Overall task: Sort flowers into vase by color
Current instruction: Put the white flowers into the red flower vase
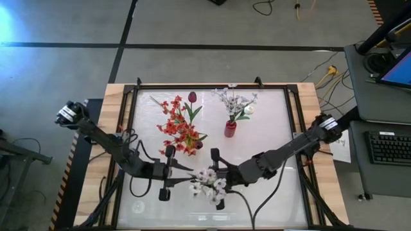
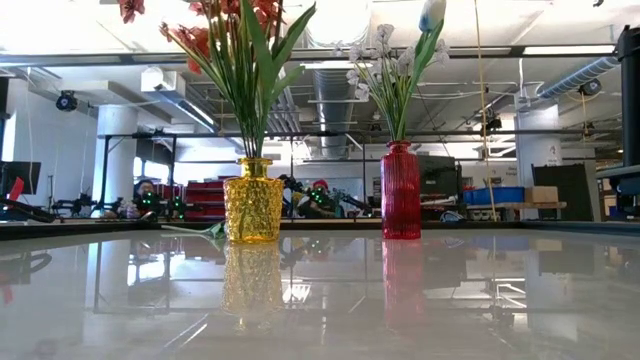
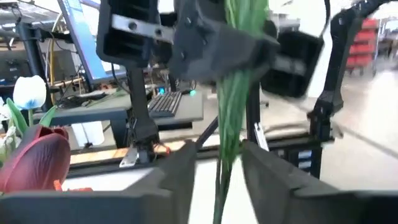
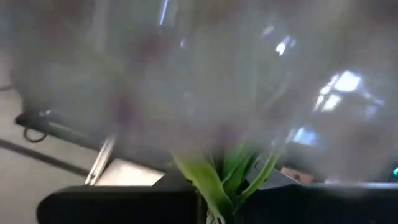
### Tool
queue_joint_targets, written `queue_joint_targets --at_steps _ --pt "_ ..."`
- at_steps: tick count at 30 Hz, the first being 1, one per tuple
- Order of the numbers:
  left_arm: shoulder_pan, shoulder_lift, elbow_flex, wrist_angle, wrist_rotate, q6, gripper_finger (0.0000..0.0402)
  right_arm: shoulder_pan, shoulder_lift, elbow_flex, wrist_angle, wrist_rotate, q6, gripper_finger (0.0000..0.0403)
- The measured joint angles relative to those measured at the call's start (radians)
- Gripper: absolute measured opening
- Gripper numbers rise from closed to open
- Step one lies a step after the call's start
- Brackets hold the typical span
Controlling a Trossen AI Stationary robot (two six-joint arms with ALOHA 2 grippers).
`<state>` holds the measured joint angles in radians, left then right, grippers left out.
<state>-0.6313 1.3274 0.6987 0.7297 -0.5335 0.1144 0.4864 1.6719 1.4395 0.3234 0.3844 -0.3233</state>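
My right gripper [image 1: 207, 172] is shut on a white small-blossom spray [image 1: 209, 184] over the table's near middle. Its green stem [image 3: 227, 124] runs toward my left gripper [image 1: 182, 169], which is open. In the left wrist view the left fingers [image 3: 180, 177] stand on either side of the stem without touching it. A yellow vase [image 2: 252, 200] holds red-orange sprays and a dark red tulip [image 1: 192, 97]. A red vase [image 2: 401, 190] holds white sprays and a white tulip bud [image 1: 248, 110]. Both vases stand on their bases. Neither gripper shows in the low view. My right gripper pinches the white spray's green stem [image 4: 217, 177] between its two fingers, close below the blossoms, with the fingers across the stem. The blossoms [image 4: 205, 81] crowd its wrist view. The free stem end [image 3: 219, 193] sticks out toward the left gripper. Nothing of it touches the table.
The two vases stand side by side toward the table's far side, the yellow one left of the red one. The glossy tabletop [image 1: 270, 128] has a raised dark frame [image 1: 131, 128] around it. A desk with keyboard [image 1: 388, 147] lies beyond the right edge.
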Motion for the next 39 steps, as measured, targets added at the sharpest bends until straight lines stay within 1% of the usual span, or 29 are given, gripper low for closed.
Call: queue_joint_targets --at_steps 3,6,10,11,13,16,19,21,24,28,30,33,39 --pt "-0.014 -0.029 0.016 -0.124 -0.001 -0.015 0.0168 0.0 -0.068 0.005 -0.146 -0.003 0.103 0.0018" --pt "-0.027 -0.09 0.051 -0.33 0.0 -0.113 0.0214 0.0 -0.161 0.007 -0.345 -0.003 0.258 0.0018" --pt "-0.041 -0.156 0.119 -0.714 0.0 -0.308 0.0244 -0.002 -0.267 -0.015 -0.599 0.027 0.431 0.0018" --pt "-0.045 -0.164 0.138 -0.797 0.0 -0.349 0.0247 -0.002 -0.291 -0.031 -0.631 0.048 0.466 0.0018" --pt "-0.058 -0.178 0.167 -0.907 0.0 -0.398 0.0248 -0.002 -0.339 -0.086 -0.649 0.096 0.518 0.0018" --pt "-0.075 -0.185 0.184 -0.994 0.001 -0.394 0.0245 -0.002 -0.419 -0.197 -0.64 0.161 0.557 0.0018" --pt "-0.079 -0.194 0.197 -1.004 0.003 -0.333 0.0239 -0.006 -0.499 -0.311 -0.572 0.215 0.564 0.0018" --pt "-0.076 -0.207 0.22 -1.012 -0.006 -0.283 0.0235 -0.022 -0.558 -0.39 -0.49 0.223 0.539 0.0017" --pt "-0.046 -0.228 0.261 -1.115 -0.08 -0.254 0.0231 -0.073 -0.636 -0.491 -0.388 0.227 0.516 0.0017" --pt "-0.02 -0.261 0.302 -1.124 -0.088 -0.23 0.023 -0.151 -0.708 -0.588 -0.334 0.23 0.512 0.0017" --pt "-0.022 -0.271 0.307 -1.132 -0.085 -0.229 0.023 -0.18 -0.73 -0.627 -0.279 0.248 0.496 0.0017" --pt "-0.022 -0.275 0.297 -1.139 -0.085 -0.229 0.023 -0.219 -0.739 -0.659 -0.226 0.311 0.465 0.0017" --pt "-0.021 -0.252 0.288 -1.162 -0.084 -0.225 0.023 -0.275 -0.712 -0.656 -0.208 0.316 0.433 0.0018"
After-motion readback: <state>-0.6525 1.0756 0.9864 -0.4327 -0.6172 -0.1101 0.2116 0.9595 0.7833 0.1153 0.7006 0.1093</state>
